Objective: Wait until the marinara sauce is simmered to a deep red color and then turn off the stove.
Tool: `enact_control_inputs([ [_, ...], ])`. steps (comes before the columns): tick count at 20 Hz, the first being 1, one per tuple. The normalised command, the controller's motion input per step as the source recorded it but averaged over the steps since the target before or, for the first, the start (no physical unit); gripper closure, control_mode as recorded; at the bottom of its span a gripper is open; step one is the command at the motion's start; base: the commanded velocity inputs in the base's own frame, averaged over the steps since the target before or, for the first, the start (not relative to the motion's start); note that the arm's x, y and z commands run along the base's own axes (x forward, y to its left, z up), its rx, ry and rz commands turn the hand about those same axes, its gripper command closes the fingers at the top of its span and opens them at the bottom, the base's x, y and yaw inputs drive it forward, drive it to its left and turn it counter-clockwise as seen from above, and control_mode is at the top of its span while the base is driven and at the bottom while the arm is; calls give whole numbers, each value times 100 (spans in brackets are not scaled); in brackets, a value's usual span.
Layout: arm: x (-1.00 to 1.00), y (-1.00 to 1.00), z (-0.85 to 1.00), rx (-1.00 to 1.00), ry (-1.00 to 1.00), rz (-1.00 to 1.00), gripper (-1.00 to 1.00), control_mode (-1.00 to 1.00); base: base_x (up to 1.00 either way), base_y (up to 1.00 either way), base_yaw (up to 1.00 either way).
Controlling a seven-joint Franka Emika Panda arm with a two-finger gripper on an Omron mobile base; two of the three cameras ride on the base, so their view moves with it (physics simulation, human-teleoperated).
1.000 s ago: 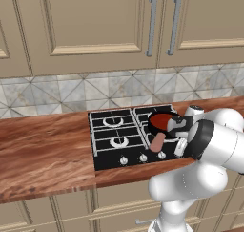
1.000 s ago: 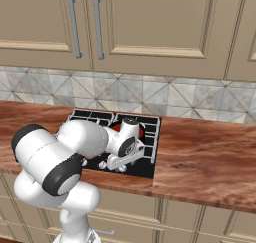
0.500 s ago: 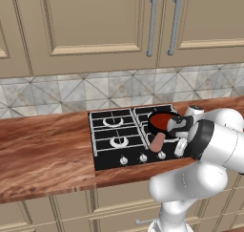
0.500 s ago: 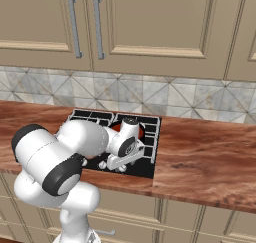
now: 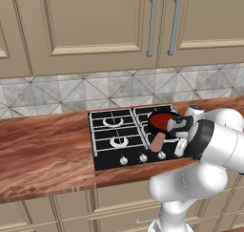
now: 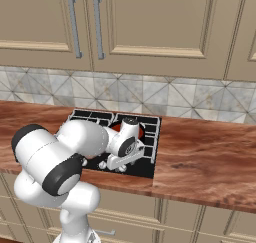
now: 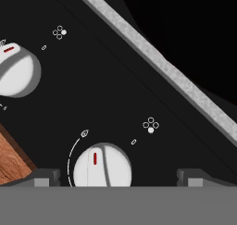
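The black stove [image 5: 114, 138] lies in the wooden counter, with a row of silver knobs [image 5: 143, 157] along its front edge. On its right rear burner stands a small black pan of deep red marinara sauce [image 5: 161, 121], pinkish handle [image 5: 157, 142] pointing forward. My gripper [image 7: 119, 178] hangs open just above one silver knob [image 7: 102, 166]. Its fingertips [image 7: 44, 177] stand to either side of the knob, apart from it. From the right base, the gripper [image 6: 115, 163] is low over the stove's front strip, and a sliver of sauce [image 6: 141, 132] shows behind the hand.
A second silver knob [image 7: 16, 70] sits further along the same strip. The wooden counter [image 5: 43, 154] runs to both sides of the stove, and its edge [image 7: 11, 161] lies close beside the knob. A tiled backsplash and closed cabinets [image 5: 95, 21] stand behind.
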Motion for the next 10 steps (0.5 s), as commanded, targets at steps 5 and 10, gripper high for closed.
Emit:
enact_control_inputs([
  [5, 0, 0, 0, 0, 0, 0, -100, -100, 0, 0, 0],
  [10, 0, 0, 0, 0, 0, 0, -100, -100, 0, 0, 0],
])
